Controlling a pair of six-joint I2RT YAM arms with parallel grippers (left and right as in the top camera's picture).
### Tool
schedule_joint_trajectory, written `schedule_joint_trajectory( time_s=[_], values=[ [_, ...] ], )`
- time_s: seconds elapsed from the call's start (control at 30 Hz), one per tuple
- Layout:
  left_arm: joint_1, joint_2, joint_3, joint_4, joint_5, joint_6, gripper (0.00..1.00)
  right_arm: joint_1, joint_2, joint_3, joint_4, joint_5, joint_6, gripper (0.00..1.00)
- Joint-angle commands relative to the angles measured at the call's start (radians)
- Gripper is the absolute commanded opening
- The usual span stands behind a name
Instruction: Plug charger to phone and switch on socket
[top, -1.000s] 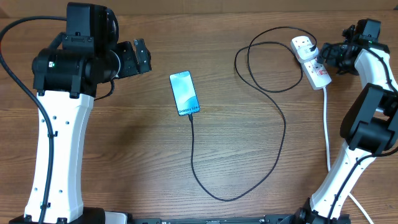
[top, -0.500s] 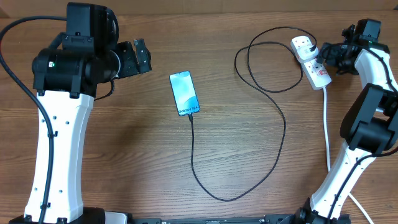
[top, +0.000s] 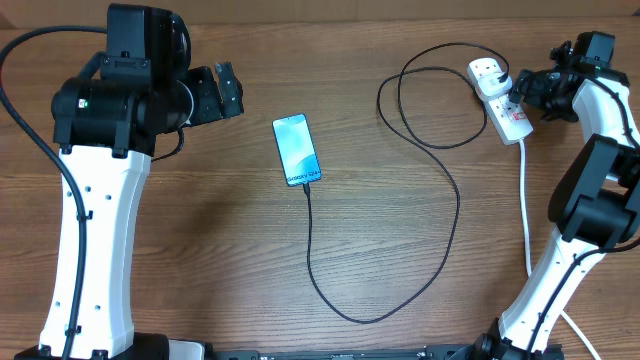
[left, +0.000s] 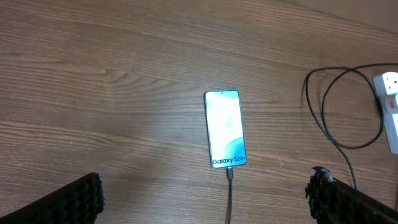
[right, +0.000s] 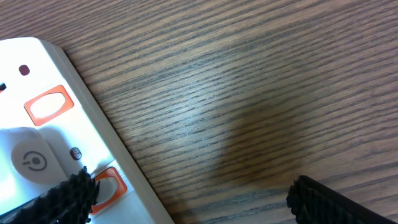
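Phone (top: 297, 150) lay mid-table, charger (top: 456, 215) tip at its near end, seemingly seated. Both grippers were spread, the left gripper (top: 230, 92) idle, the right gripper (top: 527, 88) beside the socket (top: 500, 103). Risk: a finger misses the red switch (right: 47, 103), shoves the strip and tugs the cable.

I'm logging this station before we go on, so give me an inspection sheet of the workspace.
Surface: wooden table.
Job's things: phone face up, screen lit; charger tip at the phone's lower edge, other end at the socket; switch position unclear.
Clutter: nothing seen.
Grippers: left gripper fingers open, apart from the phone; right gripper fingers open, at the socket.
Cables: charger loops loosely; socket's white cord runs toward the near edge.
Surroundings: nothing seen.
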Motion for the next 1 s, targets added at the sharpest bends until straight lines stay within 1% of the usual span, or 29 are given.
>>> schedule_joint_trajectory(
  time_s=[0.0,0.6,0.73,0.83,0.97],
  values=[
    [0.005,0.005,-0.002,0.004,-0.003,0.019,1.0,0.035,0.023,-0.039,-0.038,-0.059,-0.048,1.0],
    [0.005,0.005,-0.002,0.003,-0.003,0.019,1.0,0.066,0.022,-0.039,-0.057,-0.058,-0.047,1.0],
    [0.005,0.005,-0.002,0.003,-0.004,0.019,1.0,0.06,0.02,-0.015,-0.085,-0.06,0.004,1.0],
    [0.005,0.005,-0.002,0.003,-0.003,0.019,1.0,0.053,-0.007,0.009,-0.124,-0.062,0.016,1.0],
    [0.005,0.005,-0.002,0.003,-0.003,0.019,1.0,0.05,-0.093,0.012,-0.155,-0.062,0.017,1.0]
  ],
)
